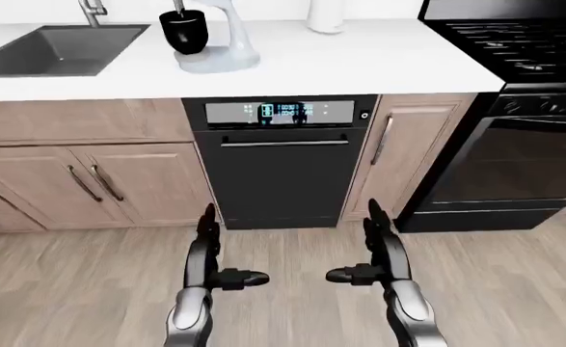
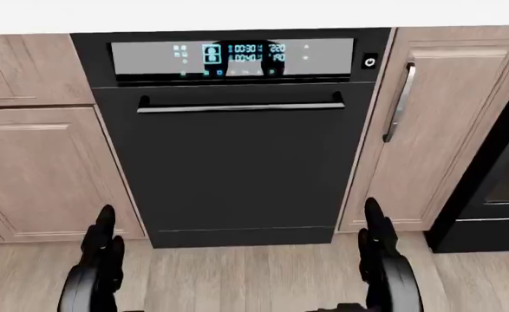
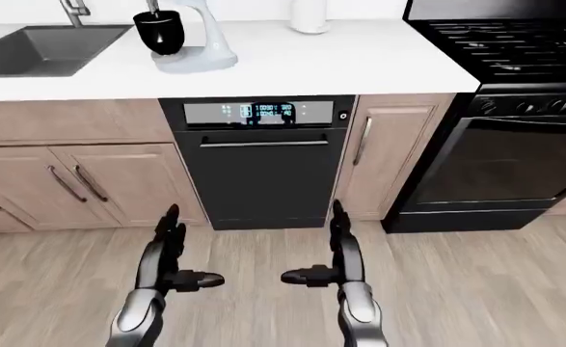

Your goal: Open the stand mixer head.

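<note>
The stand mixer (image 1: 223, 45) is pale grey with a black bowl (image 1: 184, 31). It stands on the white counter (image 1: 359, 61) at the top of the left-eye view, its head cut off by the top edge. My left hand (image 1: 213, 253) and right hand (image 1: 370, 249) are both open and empty, fingers pointing up, low over the wood floor. They are far below the mixer. The head view shows only their fingers (image 2: 102, 240) before the dishwasher.
A black dishwasher (image 1: 281, 159) sits under the counter straight ahead. A sink (image 1: 56, 49) is at the top left. A black stove and oven (image 1: 519, 108) stand on the right. Wood cabinets (image 1: 90, 173) flank the dishwasher. A white canister (image 1: 326, 16) stands on the counter.
</note>
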Robot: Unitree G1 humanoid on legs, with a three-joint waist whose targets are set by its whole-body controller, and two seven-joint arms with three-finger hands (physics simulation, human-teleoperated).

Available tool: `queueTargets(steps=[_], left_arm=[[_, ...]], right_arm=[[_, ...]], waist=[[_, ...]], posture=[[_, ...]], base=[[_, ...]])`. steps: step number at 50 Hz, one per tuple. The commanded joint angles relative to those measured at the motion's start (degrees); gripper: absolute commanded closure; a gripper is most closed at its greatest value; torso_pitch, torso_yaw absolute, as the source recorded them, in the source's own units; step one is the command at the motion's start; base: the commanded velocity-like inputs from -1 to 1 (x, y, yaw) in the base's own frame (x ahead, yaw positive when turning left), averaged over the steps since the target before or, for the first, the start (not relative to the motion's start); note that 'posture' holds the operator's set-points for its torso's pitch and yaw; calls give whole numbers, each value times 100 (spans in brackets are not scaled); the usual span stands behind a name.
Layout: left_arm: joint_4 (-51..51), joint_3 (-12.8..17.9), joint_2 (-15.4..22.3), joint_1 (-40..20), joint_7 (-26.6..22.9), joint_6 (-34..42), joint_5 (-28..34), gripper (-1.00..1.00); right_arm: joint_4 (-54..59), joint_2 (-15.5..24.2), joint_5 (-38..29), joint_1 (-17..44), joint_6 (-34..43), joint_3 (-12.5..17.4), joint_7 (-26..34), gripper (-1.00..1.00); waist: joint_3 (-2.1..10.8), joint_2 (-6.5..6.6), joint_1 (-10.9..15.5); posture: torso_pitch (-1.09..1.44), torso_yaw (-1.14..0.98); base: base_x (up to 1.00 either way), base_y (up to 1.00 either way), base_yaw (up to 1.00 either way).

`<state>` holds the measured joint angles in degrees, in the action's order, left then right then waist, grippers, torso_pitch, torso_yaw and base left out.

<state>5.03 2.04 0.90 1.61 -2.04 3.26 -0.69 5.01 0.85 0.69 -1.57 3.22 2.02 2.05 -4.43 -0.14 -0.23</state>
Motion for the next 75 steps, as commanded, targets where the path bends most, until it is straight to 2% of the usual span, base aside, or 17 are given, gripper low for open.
queueTargets(steps=[1, 3, 4, 5, 7, 8, 15, 21, 23, 26, 30, 37, 50, 69, 73, 74, 75], left_arm=[[-573, 2, 27, -126, -75, -251, -73, -100], [-597, 5, 24, -122, -94, -235, -80, -100], [-552, 10, 25, -130, -94, -271, -72, -100], [-543, 14, 24, -131, -93, -276, -71, -100], [-530, 22, 24, -130, -93, -289, -74, -100], [-499, 32, 26, -138, -86, -307, -72, -100], [-424, 40, 24, -169, -52, -367, -61, -100], [-633, 198, -107, -373, 208, -1089, -456, -100], [-950, 179, -84, -429, 151, -1311, -745, -100], [-1270, 127, -78, -433, 136, -1898, -851, -100], [-2001, 136, -130, -405, 325, -1826, -1373, -100], [-3685, 217, 3, -802, 703, -1043, -1992, -100], [-5747, 957, 947, -2891, 2743, 1229, -3449, -100], [-5986, 1143, 1535, -3336, 3333, 1366, -3907, -100], [-5987, 1146, 1561, -3361, 3359, 1372, -3922, -100], [-5991, 1143, 1566, -3359, 3364, 1370, -3922, -100], [-5994, 1142, 1569, -3357, 3367, 1368, -3922, -100]], right_arm=[[-620, 12, 68, 103, -203, -27, 69, -100], [-648, 21, -1, 76, -236, -75, 121, -100], [-680, 1, 25, 63, -222, -78, 134, -100], [-688, 1, 24, 57, -228, -85, 152, -100], [-665, -5, 39, 65, -263, -62, 140, -100], [-683, -6, 61, 60, -264, -58, 154, -100], [-695, -19, 146, 69, -362, -42, 196, -100], [-598, 7, 173, 98, -1705, -66, 399, -100], [-719, 91, -212, 134, -2128, -139, 423, -100], [-1169, 8, 154, 163, -2434, -140, 610, -100], [-1906, -53, 557, 141, -2713, -168, 640, -100], [-3268, -3, 614, 501, -1576, -192, 514, -100], [-5559, 250, 1648, 2258, 1349, 136, -717, -100], [-5779, 349, 1653, 2549, 1654, 82, -806, -100], [-5797, 344, 1655, 2563, 1678, 97, -806, -100], [-5802, 351, 1647, 2572, 1696, 108, -815, -100], [-5800, 356, 1653, 2569, 1722, 109, -812, -100]], waist=[[5, -45, -12], [354, -7, 43], [294, -8, 43], [91, -37, 36], [396, -41, 40], [428, -39, 42], [457, -21, 43], [513, -12, 32], [538, -18, 29], [540, -22, 23], [549, -13, 17], [528, -12, 14], [380, 24, 20], [252, 66, 24], [262, 71, 27], [360, 104, 15], [312, 25, 8]], posture=[[0, 0], [0, 0], [0, 0], [0, 0], [0, 0], [0, 0], [0, 0], [0, 0], [0, 0], [0, 0], [0, 0], [0, 0], [0, 0], [0, 0], [0, 0], [0, 0], [0, 0]], base=[[0, 0, 0], [0, 0, 0], [0, 0, 0], [0, 0, 0], [0, 0, 0], [0, 0, 0], [0, 0, 0], [0, 0, 0], [0, 0, 0], [0, 0, 0], [0, 0, 0], [0, 0, 0], [0, 0, 0], [0, 0, 0], [0, 0, 0], [0, 16, 0], [0, 87, 0]])
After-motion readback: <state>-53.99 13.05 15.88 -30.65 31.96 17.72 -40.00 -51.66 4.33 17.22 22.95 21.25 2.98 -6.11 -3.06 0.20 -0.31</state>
